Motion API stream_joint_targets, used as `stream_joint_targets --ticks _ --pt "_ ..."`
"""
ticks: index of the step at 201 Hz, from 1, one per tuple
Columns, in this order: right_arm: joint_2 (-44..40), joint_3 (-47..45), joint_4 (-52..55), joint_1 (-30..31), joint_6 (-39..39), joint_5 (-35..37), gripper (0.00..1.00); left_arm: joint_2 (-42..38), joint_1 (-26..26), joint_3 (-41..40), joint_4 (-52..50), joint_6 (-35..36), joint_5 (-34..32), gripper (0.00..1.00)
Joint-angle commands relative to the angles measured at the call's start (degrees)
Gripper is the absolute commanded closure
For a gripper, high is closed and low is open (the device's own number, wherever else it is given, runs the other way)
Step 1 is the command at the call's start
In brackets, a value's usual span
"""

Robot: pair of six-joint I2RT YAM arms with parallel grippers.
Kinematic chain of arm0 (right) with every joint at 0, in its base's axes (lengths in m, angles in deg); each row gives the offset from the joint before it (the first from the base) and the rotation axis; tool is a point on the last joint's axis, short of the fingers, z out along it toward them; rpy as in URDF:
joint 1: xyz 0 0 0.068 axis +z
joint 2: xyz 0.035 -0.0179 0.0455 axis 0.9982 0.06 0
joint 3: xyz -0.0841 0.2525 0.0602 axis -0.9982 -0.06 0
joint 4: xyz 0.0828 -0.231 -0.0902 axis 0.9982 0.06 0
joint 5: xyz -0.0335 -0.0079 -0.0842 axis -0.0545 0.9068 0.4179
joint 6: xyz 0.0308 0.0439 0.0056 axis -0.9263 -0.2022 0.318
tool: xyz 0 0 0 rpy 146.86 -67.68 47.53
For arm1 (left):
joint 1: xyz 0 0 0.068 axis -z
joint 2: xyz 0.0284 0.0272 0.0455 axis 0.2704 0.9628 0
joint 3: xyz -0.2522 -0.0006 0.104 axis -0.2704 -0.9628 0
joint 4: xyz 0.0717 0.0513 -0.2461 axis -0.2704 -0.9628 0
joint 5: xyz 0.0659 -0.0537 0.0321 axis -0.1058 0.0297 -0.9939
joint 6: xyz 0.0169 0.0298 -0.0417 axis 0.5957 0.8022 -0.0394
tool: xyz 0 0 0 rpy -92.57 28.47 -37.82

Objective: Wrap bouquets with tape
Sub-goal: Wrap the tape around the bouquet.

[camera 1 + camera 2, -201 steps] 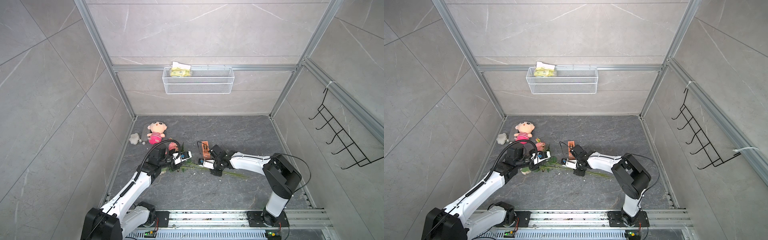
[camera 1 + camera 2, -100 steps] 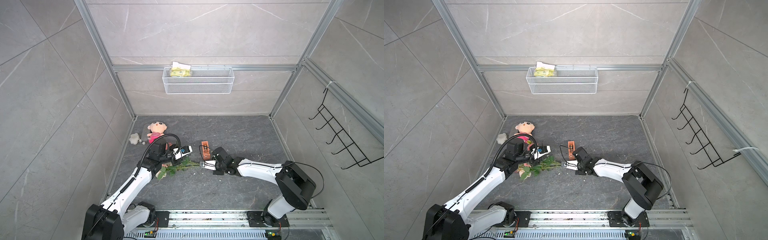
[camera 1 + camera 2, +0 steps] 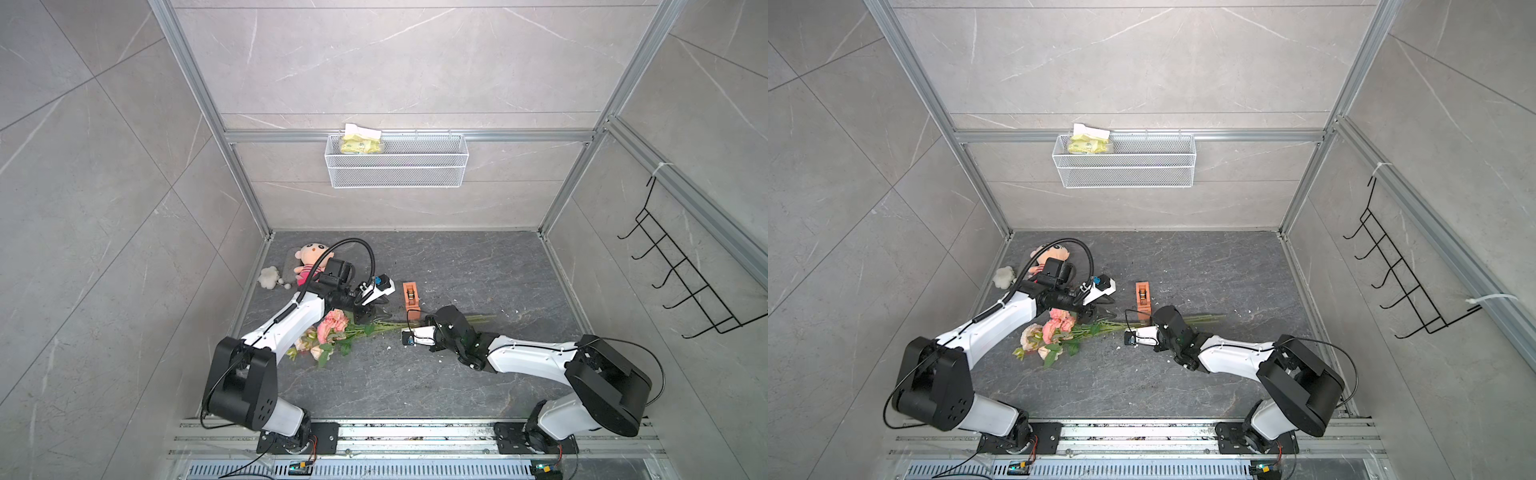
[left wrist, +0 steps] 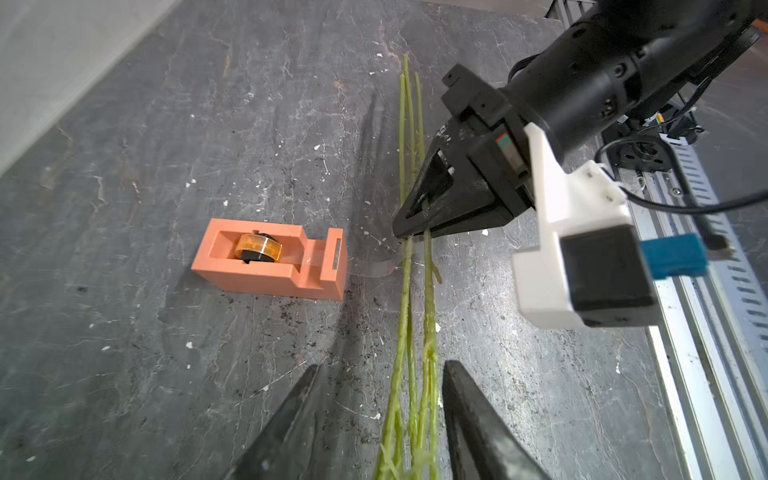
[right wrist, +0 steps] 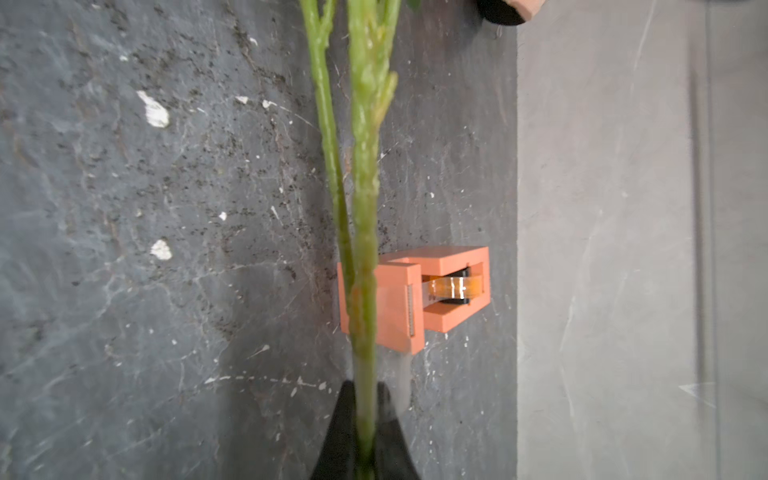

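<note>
On the desk [image 4: 166, 166], the right claw [image 4: 405, 232] clenched the bouquet stems [image 4: 405, 291], the left claw [image 4: 380, 365] released astride them; tape [image 4: 258, 247] sat in its dispenser [image 4: 232, 268] beside; the wall basket [image 3: 397, 174] held a yellow packet [image 3: 360, 145]

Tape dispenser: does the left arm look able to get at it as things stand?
Probably yes. The left hand is open astride the bouquet stems, and the orange tape dispenser sits on bare floor beside them with nothing between. It would have to lift clear of the stems first.
</note>
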Motion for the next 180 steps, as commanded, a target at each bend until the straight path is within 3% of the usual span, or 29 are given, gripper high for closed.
stream_joint_targets --ticks 1,48,95,145,167,180 --pt "-1.5 -1.6 -12.1 0.8 3.3 2.5 1.00 4.0 -0.1 5.4 -11.1 5.0 5.3 0.50" --pt "-1.6 -3.4 -18.5 2.3 7.4 4.5 1.00 9.8 3.2 10.4 -18.2 8.0 3.1 0.49" --pt "-1.3 -3.6 -19.3 2.9 9.4 5.2 1.00 12.5 4.2 13.2 -23.1 11.4 5.4 0.46" --pt "-1.1 -4.3 -23.0 4.0 12.0 6.0 1.00 18.1 5.3 16.3 -27.4 12.0 0.3 0.48" --pt "-1.2 -4.5 -23.1 4.1 11.7 5.6 1.00 19.2 5.7 17.2 -29.0 12.6 -1.6 0.57" --pt "-1.0 -4.6 -22.8 4.1 11.6 5.7 1.00 19.3 5.8 17.9 -29.8 13.5 -2.0 0.75"
